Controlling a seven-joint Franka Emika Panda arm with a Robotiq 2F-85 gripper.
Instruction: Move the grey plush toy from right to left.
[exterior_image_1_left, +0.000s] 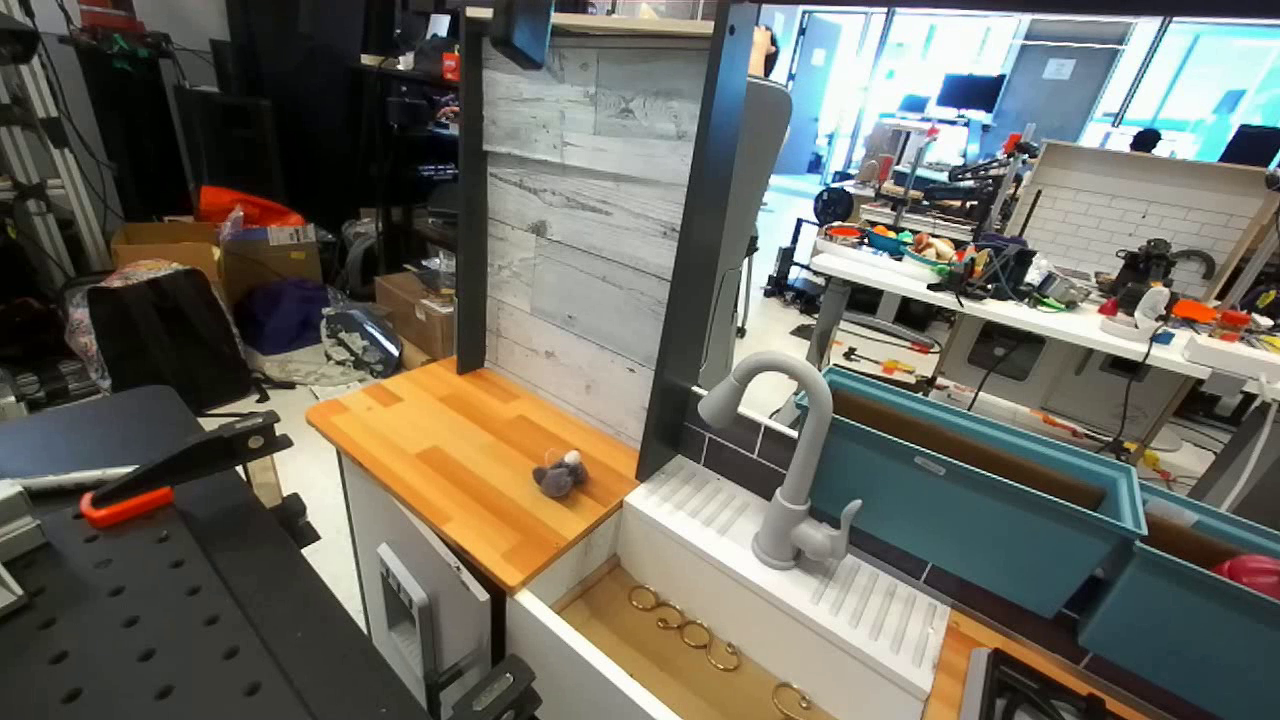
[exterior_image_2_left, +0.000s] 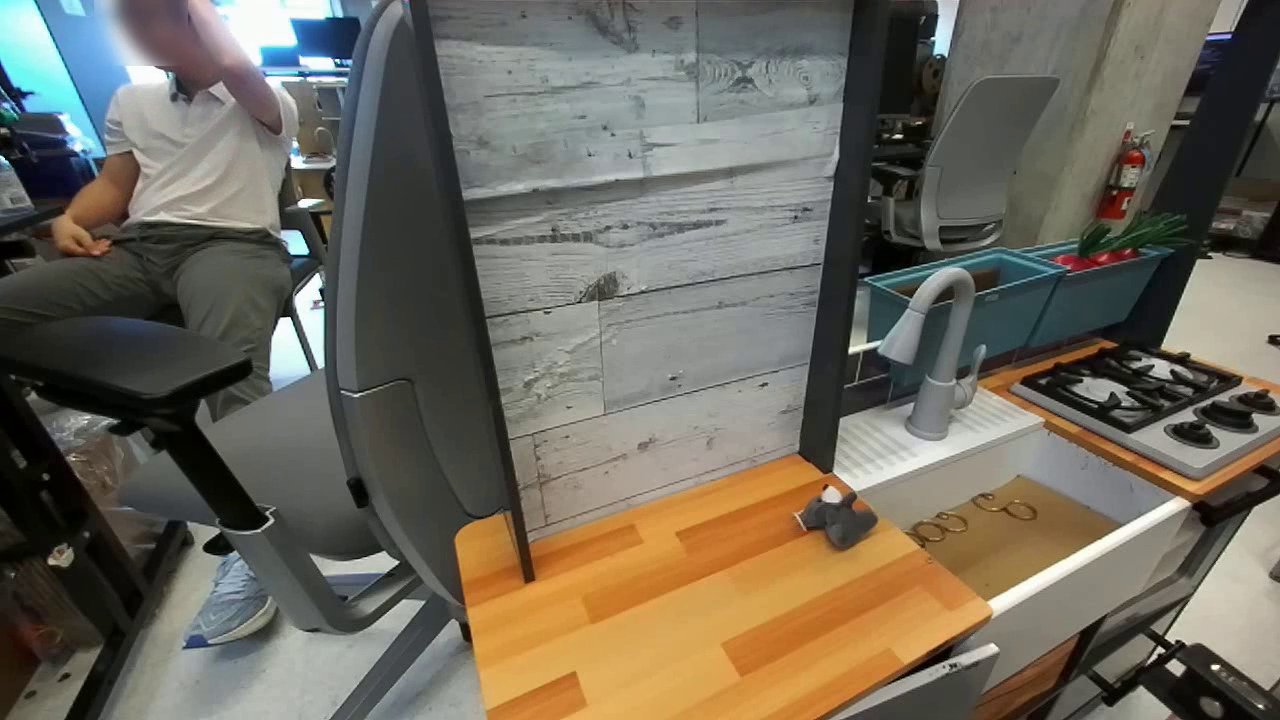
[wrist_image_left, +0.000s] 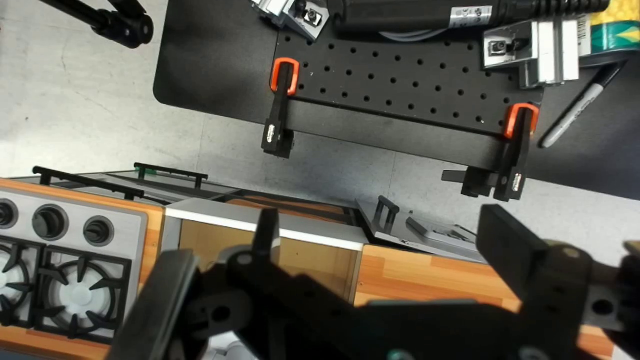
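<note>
The grey plush toy (exterior_image_1_left: 560, 477) is a small dark grey lump with a white spot. It lies on the wooden countertop (exterior_image_1_left: 430, 430), near the corner beside the sink and close to the back panel. It also shows in an exterior view (exterior_image_2_left: 840, 518) at the sink-side end of the same countertop. In the wrist view my gripper (wrist_image_left: 382, 240) is open, its two black fingers wide apart with nothing between them. The gripper is up above the counter and sink front. The toy does not show in the wrist view; the gripper body covers part of the countertop there.
A white sink (exterior_image_2_left: 1090, 580) with gold rings inside adjoins the countertop. A grey faucet (exterior_image_1_left: 800, 480) stands behind it. A grey wood-pattern panel (exterior_image_2_left: 660, 250) rises behind the countertop. A stove (exterior_image_2_left: 1150, 400) is past the sink. A black table with orange clamps (wrist_image_left: 285, 75) faces the counter.
</note>
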